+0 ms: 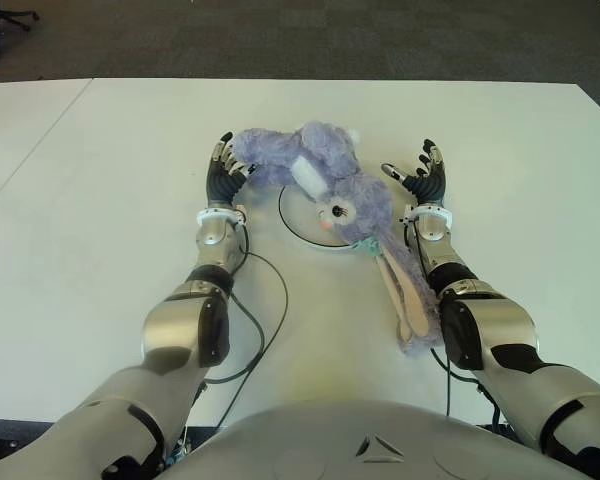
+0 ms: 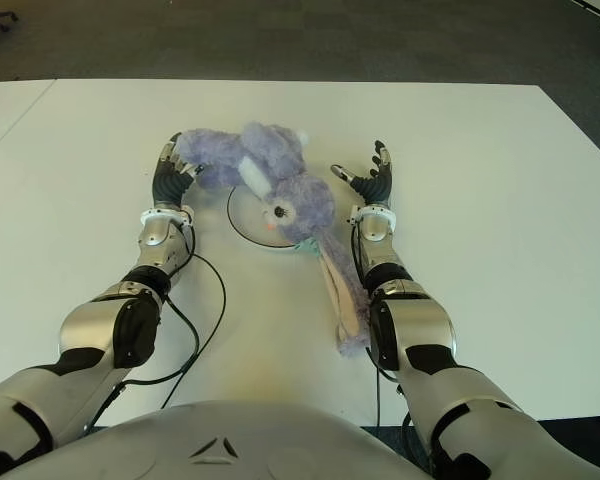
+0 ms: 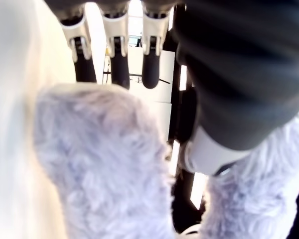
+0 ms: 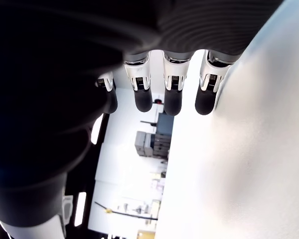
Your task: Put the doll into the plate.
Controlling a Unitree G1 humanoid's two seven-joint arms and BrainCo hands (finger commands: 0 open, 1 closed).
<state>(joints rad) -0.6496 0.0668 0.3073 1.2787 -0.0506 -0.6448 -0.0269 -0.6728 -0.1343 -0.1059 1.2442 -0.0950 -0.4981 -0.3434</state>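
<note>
White tabletop (image 1: 100, 200) carries the plate (image 1: 292, 222); the purple plush bunny (image 1: 330, 195) sprawls across it between my hands. Left hand (image 1: 223, 168) brushes its limb, uncurled; right hand (image 1: 420, 178) spread, empty. Placement looks nearly finished.

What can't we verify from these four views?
- Plate: the doll lying over it hides most of it in both eye views; only its near-left rim shows.
- Left hand grip: fur fills the left wrist view, so whether the fingers pinch the doll's limb is unclear.
- Right hand: its wrist view shows only dark palm, fingertips, bare table and the room beyond.
</note>
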